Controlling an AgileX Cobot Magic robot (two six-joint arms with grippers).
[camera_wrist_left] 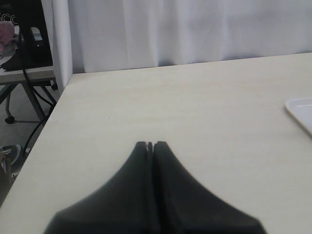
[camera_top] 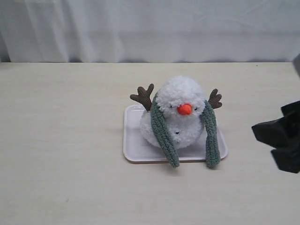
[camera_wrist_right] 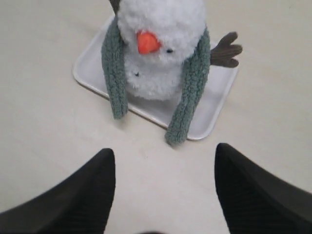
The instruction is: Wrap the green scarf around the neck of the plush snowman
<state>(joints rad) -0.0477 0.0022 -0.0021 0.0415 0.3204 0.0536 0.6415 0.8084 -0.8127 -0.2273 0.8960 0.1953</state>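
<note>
The plush snowman (camera_top: 180, 115) sits on a white tray (camera_top: 131, 150) in the middle of the table, orange nose facing the exterior camera. The green scarf (camera_top: 164, 133) is draped behind its head, and both ends hang down the front past the tray's near rim. The same snowman (camera_wrist_right: 161, 48) and scarf (camera_wrist_right: 187, 97) fill the right wrist view. My right gripper (camera_wrist_right: 165, 156) is open and empty, off the tray on the scarf's hanging side; in the exterior view this gripper (camera_top: 281, 140) stands at the right edge. My left gripper (camera_wrist_left: 151, 145) is shut over bare table, holding nothing.
A white curtain (camera_top: 150, 28) hangs behind the table's far edge. In the left wrist view the table's side edge (camera_wrist_left: 44, 136) drops to the floor, with cables and a stand (camera_wrist_left: 24, 63) beyond. A corner of the tray (camera_wrist_left: 300, 109) shows there.
</note>
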